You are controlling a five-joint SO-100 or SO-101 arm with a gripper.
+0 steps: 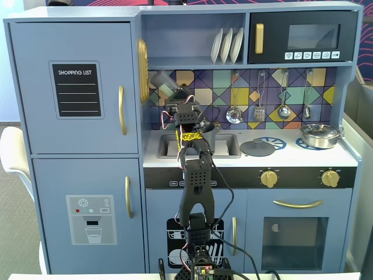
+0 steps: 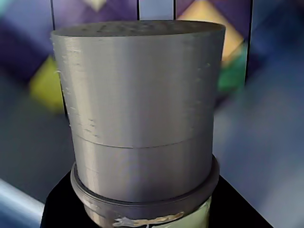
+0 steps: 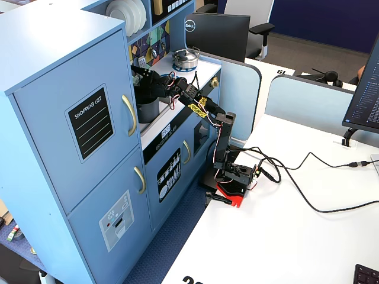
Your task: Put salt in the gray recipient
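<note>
Setting: a blue toy kitchen is standing in an office, its white worktop running under a backsplash of coloured tiles. Fittings: a shopping-list board is hanging on the upper left door, white plates are leaning on the shelf, and ladles are hanging on the backsplash. On the worktop, in a fixed view: a flat gray round lid is lying right of the sink, and a shiny steel lidded pot is sitting at the far right. My arm is reaching up from its base on the desk and over the sink. My claw is pinching the salt, which I am holding tilted, its cap pointing up and to the left in that view, above the sink area and against the tiles. In the wrist view the light gray cap of the salt is filling nearly the whole picture, with a strip of pale label at the bottom edge. The gray recipient is standing in the sink directly below my claw in another fixed view; in the front fixed view my arm is hiding most of the gray recipient.
</note>
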